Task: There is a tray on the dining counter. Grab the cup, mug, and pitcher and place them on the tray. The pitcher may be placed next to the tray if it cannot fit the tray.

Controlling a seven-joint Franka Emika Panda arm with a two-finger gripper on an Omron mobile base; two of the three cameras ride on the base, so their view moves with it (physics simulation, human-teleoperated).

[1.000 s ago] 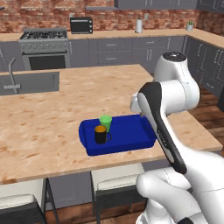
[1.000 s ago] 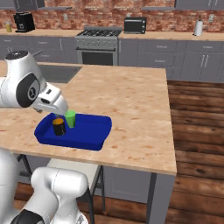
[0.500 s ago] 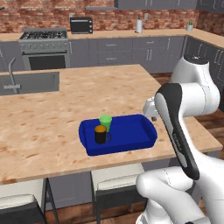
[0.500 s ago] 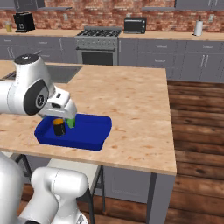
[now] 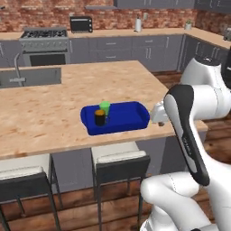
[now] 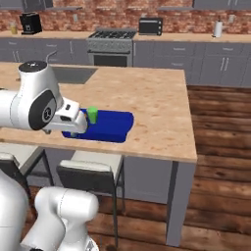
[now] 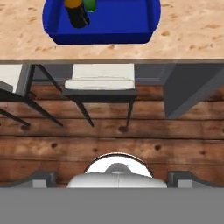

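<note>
Now the arm has swung back off the surface. The green cup and black mug stand in the blue tray. The jaws are wide apart, holding nothing. Pitcher comes next.

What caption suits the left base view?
Green cup and black mug in blue tray on dining counter.
</note>
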